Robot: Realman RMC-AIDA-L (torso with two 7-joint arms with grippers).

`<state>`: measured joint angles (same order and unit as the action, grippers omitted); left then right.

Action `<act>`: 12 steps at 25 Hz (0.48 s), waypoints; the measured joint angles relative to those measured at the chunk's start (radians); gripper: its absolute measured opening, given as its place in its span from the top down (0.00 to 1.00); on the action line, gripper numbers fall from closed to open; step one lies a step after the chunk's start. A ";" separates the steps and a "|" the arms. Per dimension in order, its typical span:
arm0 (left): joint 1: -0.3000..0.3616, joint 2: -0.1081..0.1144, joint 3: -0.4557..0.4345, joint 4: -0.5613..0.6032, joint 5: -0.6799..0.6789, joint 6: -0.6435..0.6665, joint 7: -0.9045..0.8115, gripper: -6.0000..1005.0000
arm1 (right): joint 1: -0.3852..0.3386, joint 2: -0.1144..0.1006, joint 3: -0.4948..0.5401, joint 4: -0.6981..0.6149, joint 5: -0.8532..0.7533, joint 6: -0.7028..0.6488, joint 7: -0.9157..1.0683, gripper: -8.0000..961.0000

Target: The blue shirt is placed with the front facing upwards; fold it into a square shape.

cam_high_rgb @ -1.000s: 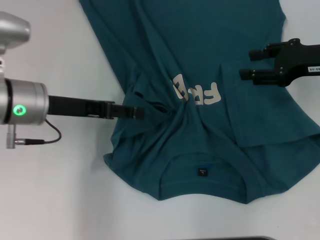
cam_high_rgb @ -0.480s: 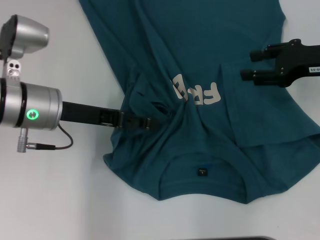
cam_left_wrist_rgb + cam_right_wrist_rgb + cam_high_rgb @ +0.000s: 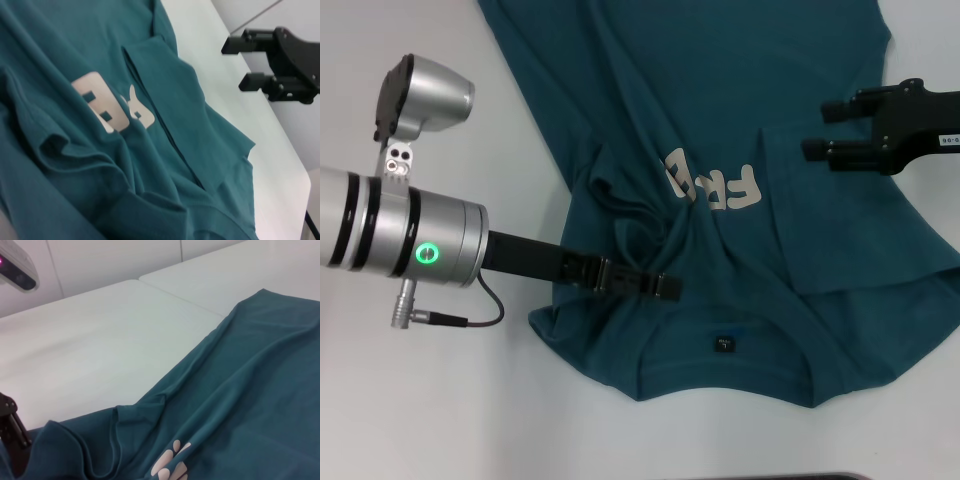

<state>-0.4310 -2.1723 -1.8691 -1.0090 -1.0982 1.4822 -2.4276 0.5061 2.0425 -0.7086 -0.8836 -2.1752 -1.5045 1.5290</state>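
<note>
Teal cotton was bunched into deep wrinkles around the left gripper (image 3: 660, 287), and that bunching was judged the main risk: if the cloth were dragged further toward the middle of the tabletop (image 3: 440, 420), the sleeve side could be rolled under itself and an uneven edge produced instead of a clean fold line. The blue shirt (image 3: 720, 120) was spread front up over the centre and right of the white tabletop, with its collar (image 3: 725, 345) toward the near edge and its cream lettering (image 3: 712, 187) partly swallowed by the creases. A slip was also considered possible, since only a thin pinch of fabric appeared to be held. The left gripper was reached in from the left edge, low over the cloth just above the collar; its fingers were spread apart at a gathered ridge of shirt, and actual contact could not be made out clearly. The right gripper (image 3: 817, 128) was held over the shirt's right side near the right edge of the tabletop, its two fingers spread apart with nothing between them, and no cloth was seen to be touched by it.
</note>
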 joint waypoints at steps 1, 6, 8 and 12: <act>0.000 0.000 0.002 0.006 -0.003 0.000 0.001 0.21 | 0.000 0.000 0.000 0.000 0.000 0.001 0.000 0.35; 0.015 -0.002 0.059 0.015 -0.067 -0.006 0.005 0.21 | 0.000 -0.001 0.000 0.000 0.001 0.003 -0.001 0.35; 0.017 -0.002 0.080 0.015 -0.075 -0.017 0.005 0.21 | 0.001 -0.001 0.000 0.000 0.002 0.004 -0.001 0.35; 0.021 -0.003 0.135 0.018 -0.114 -0.045 0.005 0.21 | 0.002 -0.001 0.000 0.000 0.002 0.005 -0.001 0.35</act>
<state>-0.4097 -2.1750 -1.7341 -0.9915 -1.2117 1.4371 -2.4225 0.5086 2.0417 -0.7083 -0.8835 -2.1735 -1.4998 1.5278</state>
